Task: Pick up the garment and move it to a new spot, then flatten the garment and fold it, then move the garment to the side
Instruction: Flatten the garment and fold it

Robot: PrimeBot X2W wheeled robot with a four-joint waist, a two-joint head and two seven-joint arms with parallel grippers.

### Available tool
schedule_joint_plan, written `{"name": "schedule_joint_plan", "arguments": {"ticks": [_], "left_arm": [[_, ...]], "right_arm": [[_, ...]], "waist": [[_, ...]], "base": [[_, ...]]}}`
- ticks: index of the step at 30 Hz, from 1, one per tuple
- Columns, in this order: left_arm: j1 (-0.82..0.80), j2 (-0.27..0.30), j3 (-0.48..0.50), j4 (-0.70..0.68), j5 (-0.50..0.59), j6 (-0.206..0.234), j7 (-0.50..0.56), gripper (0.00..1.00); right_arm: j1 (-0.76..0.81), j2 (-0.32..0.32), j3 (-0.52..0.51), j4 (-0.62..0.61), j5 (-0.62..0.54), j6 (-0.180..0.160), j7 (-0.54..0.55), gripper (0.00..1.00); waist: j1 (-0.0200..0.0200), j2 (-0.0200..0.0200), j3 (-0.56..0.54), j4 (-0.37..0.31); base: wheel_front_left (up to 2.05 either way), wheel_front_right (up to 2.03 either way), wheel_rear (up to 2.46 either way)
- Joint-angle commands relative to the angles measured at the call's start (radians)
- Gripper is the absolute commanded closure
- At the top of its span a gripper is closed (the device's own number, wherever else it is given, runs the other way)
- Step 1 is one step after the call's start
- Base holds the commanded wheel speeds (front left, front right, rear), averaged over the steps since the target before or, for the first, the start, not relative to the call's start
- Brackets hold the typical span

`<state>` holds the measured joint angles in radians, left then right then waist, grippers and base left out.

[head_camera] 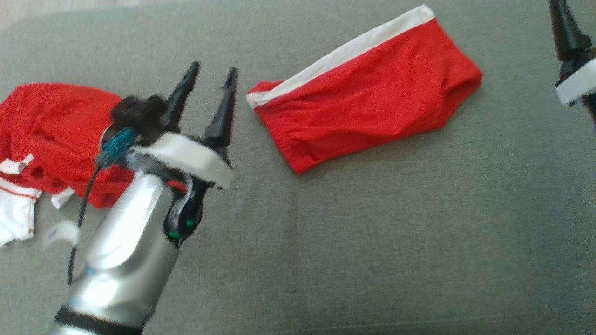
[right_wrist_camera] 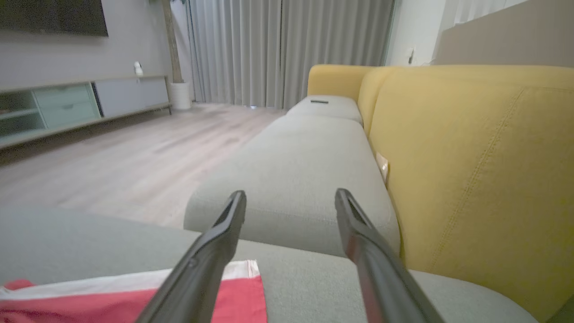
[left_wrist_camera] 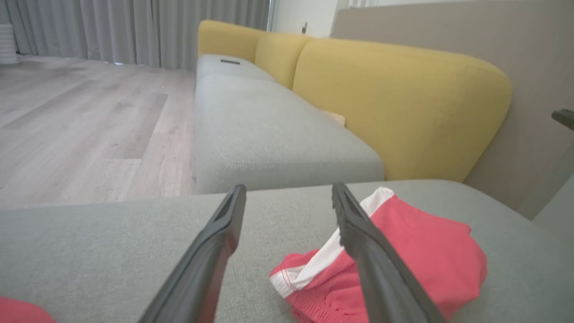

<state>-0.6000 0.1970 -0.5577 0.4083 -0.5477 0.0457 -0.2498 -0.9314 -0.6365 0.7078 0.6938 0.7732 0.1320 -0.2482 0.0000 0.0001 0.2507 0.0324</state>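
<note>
We hold both jaws apart: our left gripper [head_camera: 213, 70] near the folded red knit garment [head_camera: 372, 97] with its white band [head_camera: 344, 51], our right gripper [right_wrist_camera: 290, 194] above the grey woven sofa [head_camera: 372, 242].

Silver forearm [head_camera: 125, 242]; black-fingered left hand [head_camera: 213, 68]
</note>
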Motion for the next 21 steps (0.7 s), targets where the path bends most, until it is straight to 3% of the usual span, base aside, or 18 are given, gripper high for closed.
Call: {"name": "schedule_joint_plan", "arguments": {"ticks": [1, 5, 9, 10, 12, 17, 21], "left_arm": [[0.015, 0.021, 0.083, -0.065, 0.019, 0.013, -0.012, 0.00], [0.099, 0.002, 0.170, -0.135, 0.053, 0.013, -0.012, 0.00], [0.214, -0.039, 0.260, -0.201, 0.104, -0.006, -0.012, 0.00], [0.265, -0.063, 0.296, -0.228, 0.134, -0.022, -0.012, 0.00], [0.315, -0.085, 0.325, -0.250, 0.167, -0.038, -0.012, 0.00], [0.420, -0.129, 0.391, -0.298, 0.225, -0.070, -0.012, 0.00], [0.481, -0.143, 0.419, -0.314, 0.243, -0.088, -0.012, 0.00]], "right_arm": [[0.047, 0.013, -0.064, -0.048, -0.020, -0.001, -0.012, 0.00], [0.152, 0.087, -0.236, -0.127, -0.071, -0.001, -0.013, 0.00], [0.333, 0.221, -0.401, -0.236, -0.181, -0.001, -0.013, 0.00], [0.417, 0.287, -0.460, -0.285, -0.246, -0.001, -0.013, 0.00], [0.495, 0.356, -0.521, -0.326, -0.294, -0.001, -0.013, 0.00], [0.639, 0.493, -0.617, -0.399, -0.385, -0.001, -0.013, 0.00], [0.696, 0.537, -0.638, -0.421, -0.431, -0.001, -0.013, 0.00]], "waist": [[0.0000, -0.0001, -0.046, -0.026], [0.0000, -0.0001, -0.076, -0.038], [0.0000, -0.0001, -0.116, -0.054], [0.0000, -0.0001, -0.132, -0.061], [0.0000, -0.0001, -0.146, -0.065], [0.0000, -0.0001, -0.168, -0.072], [0.0000, -0.0001, -0.171, -0.073]], "base": [[0.00, 0.00, 0.00], [0.00, 0.00, 0.00], [0.00, 0.00, 0.00], [0.00, 0.00, 0.00], [0.00, 0.00, 0.00], [0.00, 0.00, 0.00], [0.00, 0.00, 0.00]]}}
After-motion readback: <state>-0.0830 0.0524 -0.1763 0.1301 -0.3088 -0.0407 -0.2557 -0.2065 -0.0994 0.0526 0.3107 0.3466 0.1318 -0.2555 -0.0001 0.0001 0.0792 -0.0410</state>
